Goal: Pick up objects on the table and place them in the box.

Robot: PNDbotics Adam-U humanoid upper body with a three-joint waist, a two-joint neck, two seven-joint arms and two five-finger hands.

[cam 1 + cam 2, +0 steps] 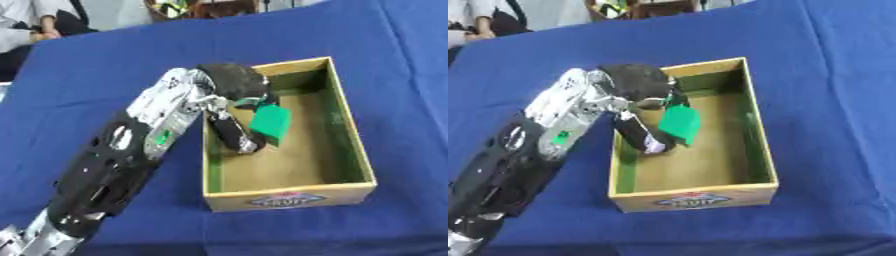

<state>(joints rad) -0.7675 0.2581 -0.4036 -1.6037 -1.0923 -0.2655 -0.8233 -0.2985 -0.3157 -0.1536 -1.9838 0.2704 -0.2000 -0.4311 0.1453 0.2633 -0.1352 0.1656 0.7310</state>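
Note:
My left hand [234,85] reaches in from the lower left and hangs over the left side of the open cardboard box [289,197]. A chunky green object [270,121] sits between its fingers and thumb, inside the box and above its brown floor. The thumb [234,134] points down toward the floor along the box's left wall. I cannot tell whether the green object touches the floor. My right hand is not in either view.
The box stands on a table under a blue cloth [96,75], with a printed label [284,200] on its near wall. People sit beyond the table's far left edge [26,25].

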